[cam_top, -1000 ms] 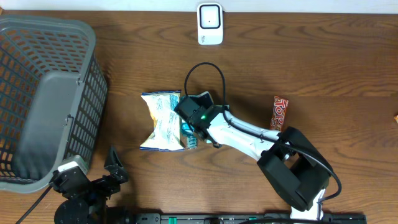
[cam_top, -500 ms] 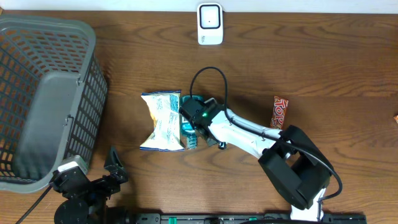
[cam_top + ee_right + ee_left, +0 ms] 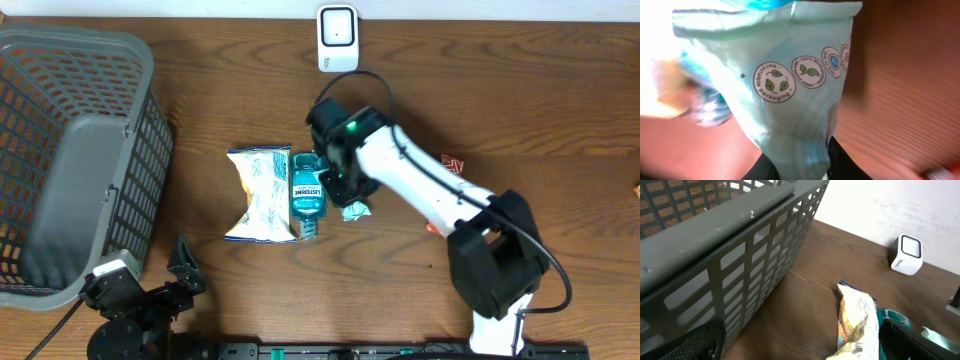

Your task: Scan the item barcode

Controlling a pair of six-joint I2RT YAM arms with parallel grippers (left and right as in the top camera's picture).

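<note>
Two arms worked a brown wooden tabletop [image 3: 520, 90]. Nearest, at the front-left edge, the left claw [image 3: 150, 270] sat high with jaws spread wide and nothing between them. In its wrist view the black fingers [image 3: 690, 342] filled the bottom corners. Just beyond it, on the left, stood a grey plastic mesh basket [image 3: 70, 150], its slatted wall filling much of the left wrist view.

Mid-tabletop, a white crinkled snack bag [image 3: 260, 195] lay flat, and a teal mouthwash bottle [image 3: 308, 192] lay against its right edge. The white right arm reached in from the front-right, and the right claw [image 3: 349, 196] hung just right of the bottle. It was clenched on a pale mint-green plastic packet [image 3: 356, 210], the item to scan. The right wrist view showed the packet's narrow end pinched between black fingers [image 3: 847, 167]. The rest fanned out away from the camera, printed with round green leaf badges, one reading "Recyclable packaging". From overhead the packet sat just beside the bottle; could not tell whether it touched the tabletop or the bottle.

Further right, a red wrapped candy bar [image 3: 452, 164] lay mostly hidden behind the arm. Farthest back, a white boxy barcode scanner [image 3: 338, 38] stood near the rear edge, well apart from the held packet.
</note>
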